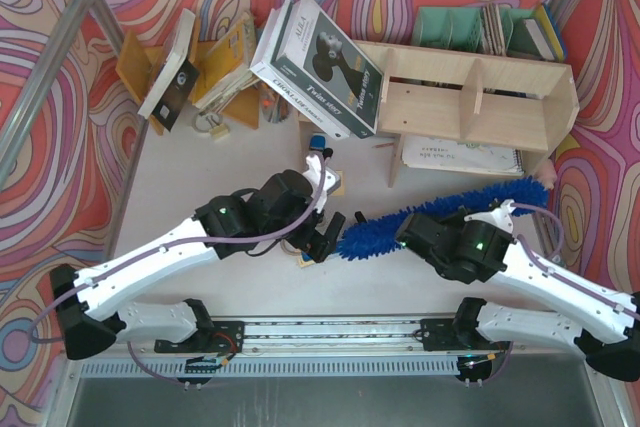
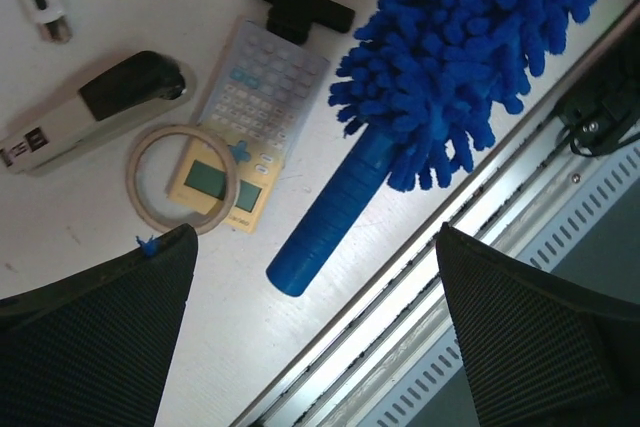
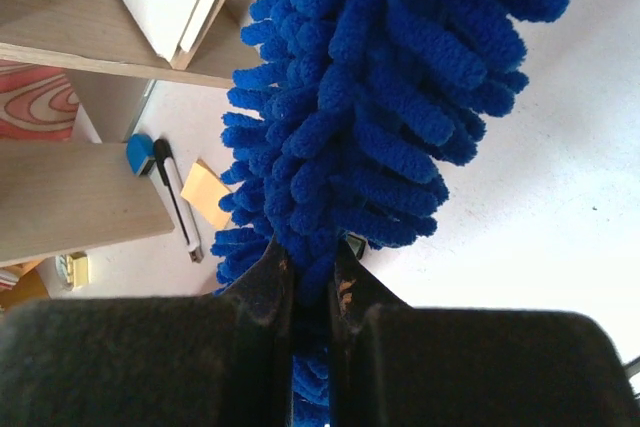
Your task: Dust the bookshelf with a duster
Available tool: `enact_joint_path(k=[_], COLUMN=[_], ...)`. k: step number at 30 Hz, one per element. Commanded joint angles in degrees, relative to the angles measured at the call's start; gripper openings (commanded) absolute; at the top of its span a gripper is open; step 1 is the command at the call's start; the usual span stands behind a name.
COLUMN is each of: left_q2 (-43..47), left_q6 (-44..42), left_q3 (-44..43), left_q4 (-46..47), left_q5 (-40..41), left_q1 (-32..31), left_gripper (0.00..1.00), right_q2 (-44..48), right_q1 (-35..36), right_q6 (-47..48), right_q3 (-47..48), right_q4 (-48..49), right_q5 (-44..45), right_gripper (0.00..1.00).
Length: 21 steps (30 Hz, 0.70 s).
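The duster (image 1: 450,209) is held slanted above the table in front of the bookshelf (image 1: 470,97), its fluffy blue head (image 3: 390,97) pointing toward the right. My right gripper (image 3: 310,277) is shut on the fluff near the handle end, also seen from above (image 1: 412,234). My left gripper (image 2: 318,237) stands open over the table, its two dark fingers (image 2: 110,327) wide apart. The duster's slim blue handle (image 2: 330,209) ends in the gap between them, touching neither. From above, the left gripper (image 1: 328,237) sits at the duster's left tip.
A calculator (image 2: 250,112), a tape ring (image 2: 135,182) and a stapler (image 2: 90,112) lie beside the handle. The metal rail (image 2: 470,237) runs along the near edge. Leaning books (image 1: 320,67), an orange rack (image 1: 225,67) and a green organizer (image 1: 450,27) stand behind.
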<state>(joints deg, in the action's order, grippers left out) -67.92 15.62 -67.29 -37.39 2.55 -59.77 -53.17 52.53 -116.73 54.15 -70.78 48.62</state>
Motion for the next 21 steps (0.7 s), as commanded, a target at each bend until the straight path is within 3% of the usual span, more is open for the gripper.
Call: enact_joint_path(k=[1,8,21], left_q2=[-2.2,-3.4,-7.2], left_q6=[-3.8,-5.0,-5.8], left_q3=[1.0,3.6,5.1], left_q4=[2.0,4.3,6.9], left_q5=[-3.3,-8.9,-6.5], left_q1=[-1.7,-2.5,-5.2], left_gripper=[0.93,0.91,0.84], right_q2=[1.4,3.0,4.8], right_q1=[-0.1,-0.1,-0.1], right_q6=[2.6,6.7,11.8], right_q3=[2.1,3.6,5.1], right_q4=[-1.2,0.2,3.6], right_q5=[4.8,6.7,7.8], right_gripper=[0.0,0.0,0.0])
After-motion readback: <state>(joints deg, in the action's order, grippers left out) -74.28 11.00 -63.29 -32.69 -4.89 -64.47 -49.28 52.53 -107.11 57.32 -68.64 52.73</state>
